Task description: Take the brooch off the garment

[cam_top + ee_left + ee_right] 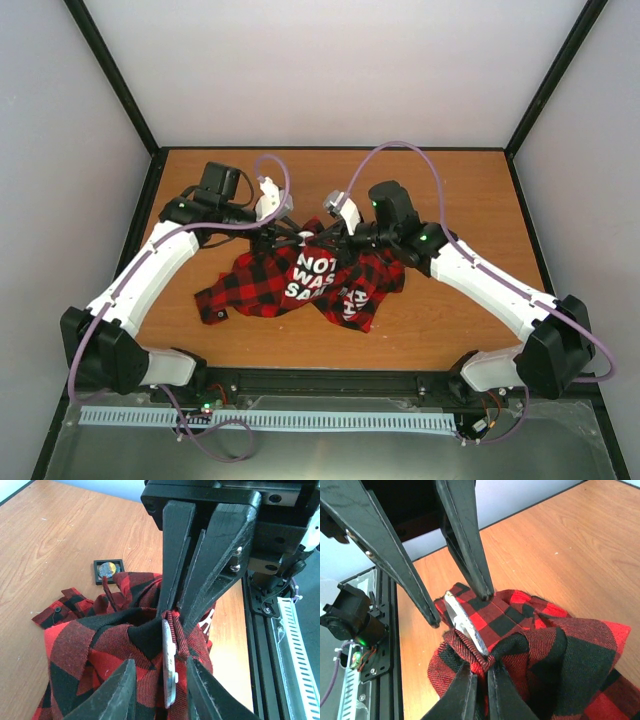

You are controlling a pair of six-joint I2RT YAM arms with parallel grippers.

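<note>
The garment [268, 282], a red-and-black checked shirt with white letters, lies bunched mid-table. A flat silver brooch [170, 666] stands edge-on in a raised fold of it. My left gripper [160, 662] is open, and its fingers straddle the brooch with a gap on each side. My right gripper [482, 666] is shut on the fabric fold just beside the brooch [465, 622]. In the top view both grippers, left [303, 238] and right [330, 240], meet over the shirt's far edge. The brooch's pin is hidden.
A small black square holder [108, 570] with a round metal piece sits on the wooden table beyond the shirt. A sleeve cuff [212, 312] trails to the left. A black rail [320, 385] runs along the near edge by the arm bases.
</note>
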